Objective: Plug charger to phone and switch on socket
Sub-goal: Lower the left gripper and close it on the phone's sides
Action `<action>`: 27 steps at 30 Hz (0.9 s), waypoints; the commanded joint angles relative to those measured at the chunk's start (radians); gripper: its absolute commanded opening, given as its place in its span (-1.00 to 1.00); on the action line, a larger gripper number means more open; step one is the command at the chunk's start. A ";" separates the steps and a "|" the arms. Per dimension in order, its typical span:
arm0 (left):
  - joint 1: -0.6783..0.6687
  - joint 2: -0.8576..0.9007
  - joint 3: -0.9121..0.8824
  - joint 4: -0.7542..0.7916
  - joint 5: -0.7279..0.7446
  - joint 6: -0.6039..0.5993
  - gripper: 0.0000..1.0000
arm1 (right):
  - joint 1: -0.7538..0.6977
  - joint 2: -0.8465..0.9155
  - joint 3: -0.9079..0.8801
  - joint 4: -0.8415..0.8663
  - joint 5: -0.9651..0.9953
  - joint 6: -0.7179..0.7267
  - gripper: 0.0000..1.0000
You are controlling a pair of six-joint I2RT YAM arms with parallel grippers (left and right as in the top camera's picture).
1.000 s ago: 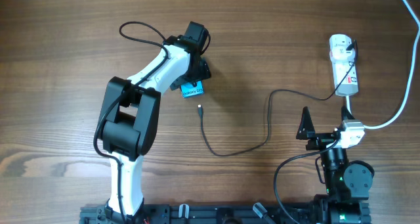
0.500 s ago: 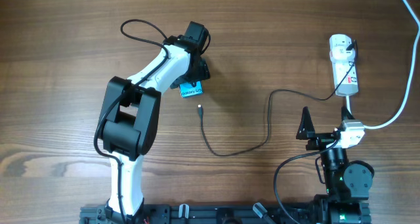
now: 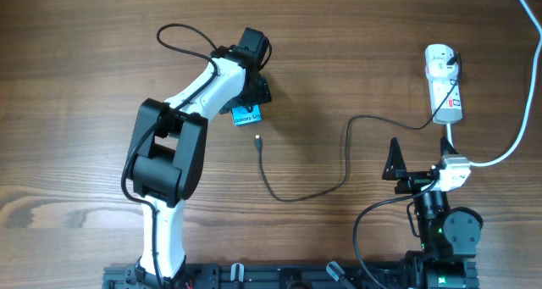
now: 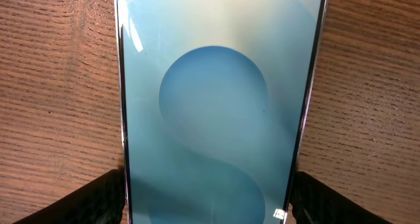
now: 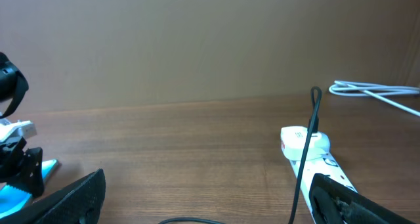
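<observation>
- L gripper (image 4: 209,199) was clamped across the phone (image 4: 213,99), fingers (image 4: 98,199) on both long edges.
- R gripper (image 5: 207,191) was seen spread wide.
- Tip of the charger (image 3: 258,143) was seen lying near the phone.

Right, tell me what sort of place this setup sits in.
Probably a robot test bench, not a home: two arms on a black rail at the edge of a wooden table, a plain brown board behind, and a phone, power strip and cables laid out.
</observation>
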 commanded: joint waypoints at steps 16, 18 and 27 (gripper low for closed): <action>0.031 0.120 -0.042 -0.089 0.106 0.061 0.62 | 0.003 0.002 -0.001 0.003 -0.015 0.016 0.99; 0.031 0.121 -0.042 -0.089 0.106 0.061 0.59 | 0.003 0.002 -0.001 0.003 -0.015 0.016 1.00; 0.029 0.121 -0.042 -0.083 0.087 0.060 0.49 | 0.003 0.002 -0.001 0.003 -0.015 0.015 1.00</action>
